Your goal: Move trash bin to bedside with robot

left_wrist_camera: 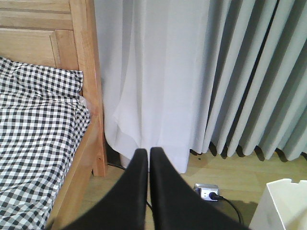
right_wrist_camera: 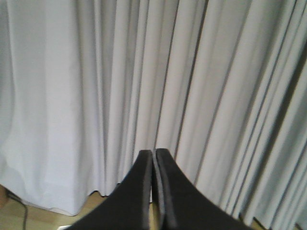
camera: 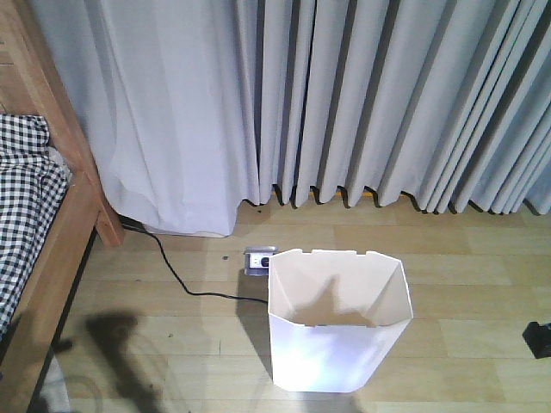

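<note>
Bin upright on floor, right of bed, well apart. Left end effector closed, empty, aimed at bed frame and curtain. Right end effector closed, empty, facing curtain. Neither near bin.

Risks, judged: thin wall buckling or slipping under pinch; tipping if pushed high; snagging on cable and socket just behind rim.

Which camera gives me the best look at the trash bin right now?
The exterior front-facing view: the whole trash bin shows, open rim and inside included. The left wrist view catches only a corner of it at bottom right; the right wrist view shows mostly curtain.
</note>
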Robot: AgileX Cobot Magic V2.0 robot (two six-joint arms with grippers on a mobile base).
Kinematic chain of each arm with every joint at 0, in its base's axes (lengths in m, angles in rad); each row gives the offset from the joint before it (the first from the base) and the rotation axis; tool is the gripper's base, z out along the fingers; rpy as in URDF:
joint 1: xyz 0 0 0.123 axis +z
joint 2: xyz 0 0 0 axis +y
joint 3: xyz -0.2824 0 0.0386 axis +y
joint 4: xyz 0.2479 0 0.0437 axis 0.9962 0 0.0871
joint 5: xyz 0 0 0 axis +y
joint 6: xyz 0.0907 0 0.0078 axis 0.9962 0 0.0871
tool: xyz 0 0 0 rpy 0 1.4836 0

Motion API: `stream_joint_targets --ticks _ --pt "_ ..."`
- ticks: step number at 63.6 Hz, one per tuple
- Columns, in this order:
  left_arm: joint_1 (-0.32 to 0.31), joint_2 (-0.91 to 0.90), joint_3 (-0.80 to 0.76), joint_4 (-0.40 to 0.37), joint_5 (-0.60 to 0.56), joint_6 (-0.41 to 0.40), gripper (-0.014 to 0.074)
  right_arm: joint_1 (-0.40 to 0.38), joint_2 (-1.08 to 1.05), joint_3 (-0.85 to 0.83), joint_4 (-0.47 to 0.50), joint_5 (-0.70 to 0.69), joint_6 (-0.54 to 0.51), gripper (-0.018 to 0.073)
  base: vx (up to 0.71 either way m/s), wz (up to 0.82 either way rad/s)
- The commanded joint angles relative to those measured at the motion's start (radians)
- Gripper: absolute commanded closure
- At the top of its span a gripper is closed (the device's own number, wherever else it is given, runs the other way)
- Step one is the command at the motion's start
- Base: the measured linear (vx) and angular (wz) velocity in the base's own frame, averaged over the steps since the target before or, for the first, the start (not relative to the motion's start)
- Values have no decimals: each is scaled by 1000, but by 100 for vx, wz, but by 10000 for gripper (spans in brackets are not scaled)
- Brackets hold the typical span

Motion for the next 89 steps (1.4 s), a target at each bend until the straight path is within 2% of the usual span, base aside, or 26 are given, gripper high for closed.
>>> stream_joint_targets --ticks 1,7,12,17,24,40,47,59,77,89 --pt "-3 -14 3 -2 -66 -4 603 2 -5 -29 -193 -93 195 568 0 0" --pt "-3 -14 3 -2 -66 -4 603 2 -13 -24 -493 -126 491 568 0 0" --pt "-3 -14 3 -2 -66 -4 603 2 -13 -9 -660 -169 687 568 0 0" --pt "-3 -14 3 -2 -66 -4 603 2 -13 20 -740 -206 769 568 0 0" --pt "-3 -14 3 -2 -66 -4 603 3 -54 75 -788 -281 795 568 0 0" --pt "-3 -14 3 -2 -66 -4 603 72 -184 191 -812 -304 809 568 0 0" --pt "-3 -14 3 -2 -66 -4 603 72 -255 207 -804 -253 830 568 0 0" --pt "-3 -14 3 -2 -66 -4 603 47 -250 207 -789 -225 858 568 0 0" --pt "-3 -14 3 -2 -66 -4 603 48 -250 207 -781 -224 849 568 0 0" --pt "-3 -14 3 -2 -66 -4 603 48 -250 207 -781 -225 802 568 0 0"
